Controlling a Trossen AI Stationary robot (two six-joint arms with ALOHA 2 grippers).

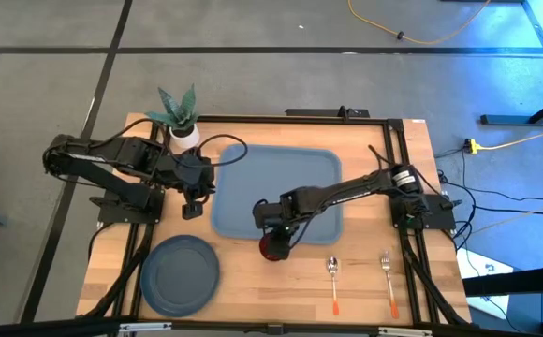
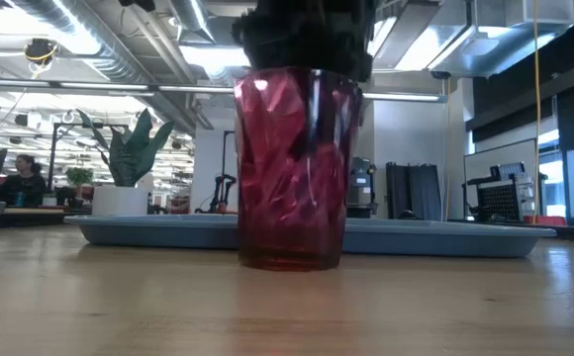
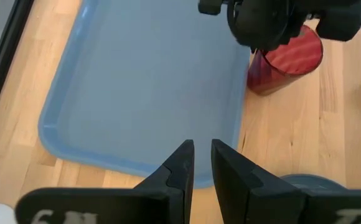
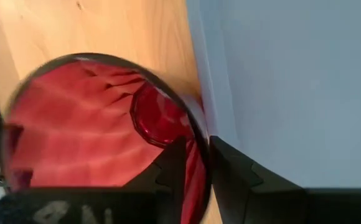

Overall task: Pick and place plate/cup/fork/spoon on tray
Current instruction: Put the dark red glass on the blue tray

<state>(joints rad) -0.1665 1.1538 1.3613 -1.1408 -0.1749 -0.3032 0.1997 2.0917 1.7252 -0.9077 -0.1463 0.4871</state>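
- We see the plate [image 1: 180,273] lying flat on the desk [image 1: 253,290] at the front left corner, clear of the tray
- We find the left tool [image 1: 194,208] just beside the tray's left edge, its fingers [image 3: 179,167] nearly together with a slim gap and nothing between them
- We see the tray [image 1: 276,168] lying bare mid-desk
- We see the right tool [image 1: 273,234] gripping the cup [image 1: 273,247] by its rim, one finger [image 4: 168,168] inside the wall; the cup stands upright on the desk, touching the tray's front edge
- We see the spoon [image 1: 333,281] and then the fork [image 1: 388,277] lying side by side at the front right, handles toward the desk's front
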